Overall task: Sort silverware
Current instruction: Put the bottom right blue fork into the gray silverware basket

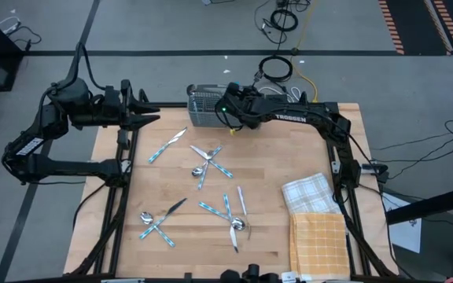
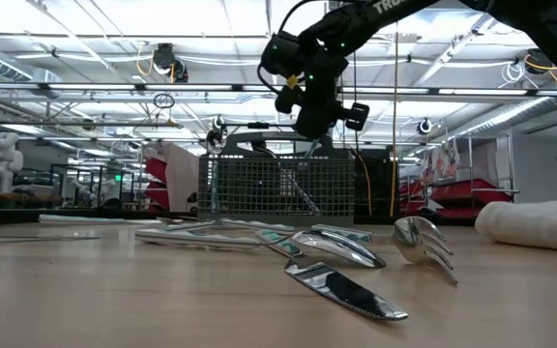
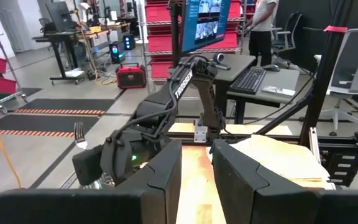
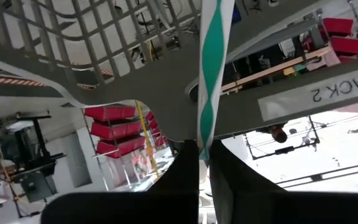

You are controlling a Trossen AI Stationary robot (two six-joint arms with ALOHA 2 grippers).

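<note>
Right pincer [image 1: 228,115] is clamped on one patterned handle [image 4: 211,68], held above the mesh caddy [image 1: 205,108] at the tabletop's [image 1: 274,169] far edge, presumably for dropping into a compartment. Remaining silverware [image 1: 211,161] lies scattered mid-tabletop. Left pincer [image 1: 149,110] waits apart, empty, beside the left edge.

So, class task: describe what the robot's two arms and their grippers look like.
Both arms are dark, jointed and tubular. The right arm carries white "TROSSEN" lettering and a small green light near the wrist. The left arm has a white label on its lower link. The left gripper has two broad, flat, black fingers.
</note>
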